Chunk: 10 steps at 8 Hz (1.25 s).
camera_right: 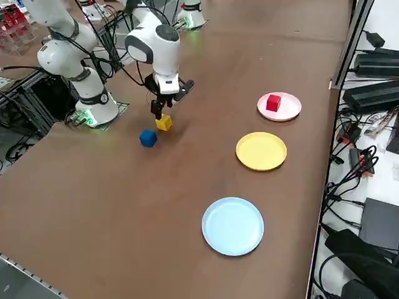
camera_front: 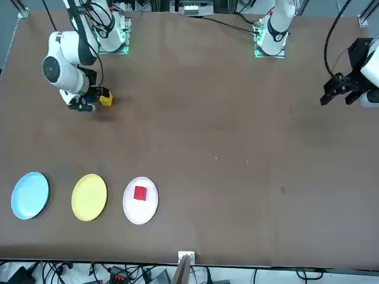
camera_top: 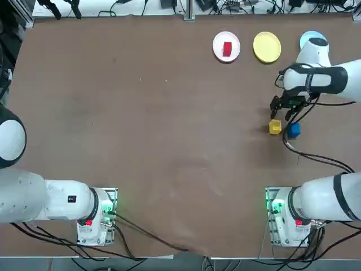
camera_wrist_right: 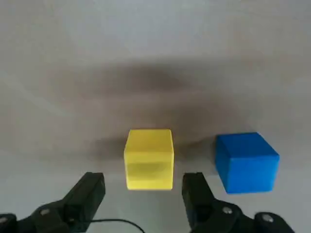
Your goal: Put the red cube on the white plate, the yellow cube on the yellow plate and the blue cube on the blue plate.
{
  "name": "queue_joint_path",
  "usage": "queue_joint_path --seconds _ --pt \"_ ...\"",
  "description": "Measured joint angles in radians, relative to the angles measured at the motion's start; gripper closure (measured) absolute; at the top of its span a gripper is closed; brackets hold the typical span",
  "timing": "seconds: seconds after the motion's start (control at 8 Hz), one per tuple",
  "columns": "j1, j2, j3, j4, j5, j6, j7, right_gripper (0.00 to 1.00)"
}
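The red cube (camera_top: 227, 48) lies on the white plate (camera_top: 218, 47), at the far side of the table. Beside it is the yellow plate (camera_top: 267, 47), then the blue plate (camera_top: 308, 38), partly covered by my right arm. The yellow cube (camera_top: 274, 126) and the blue cube (camera_top: 293, 129) sit side by side on the table, nearer the robot. My right gripper (camera_top: 282, 107) hangs open just over the yellow cube (camera_wrist_right: 149, 158), one finger (camera_wrist_right: 90, 191) to each side and not touching it. The blue cube (camera_wrist_right: 247, 161) lies outside the fingers.
Both plates without a cube, yellow (camera_right: 261, 151) and blue (camera_right: 232, 225), are bare. A black cable (camera_top: 316, 157) trails over the table from the right arm. Cables and power boxes (camera_right: 374, 93) lie beyond the table edge behind the plates.
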Motion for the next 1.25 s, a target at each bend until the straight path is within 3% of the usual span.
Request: queue_joint_path --seconds 0.62,1.0,1.25 --pt "0.0 0.078 0.0 -0.032 0.0 0.137 -0.002 0.03" --pt "0.0 0.09 0.0 -0.054 0.0 0.153 -0.002 0.03" --pt "0.0 0.09 0.0 -0.072 0.0 0.185 -0.003 0.08"
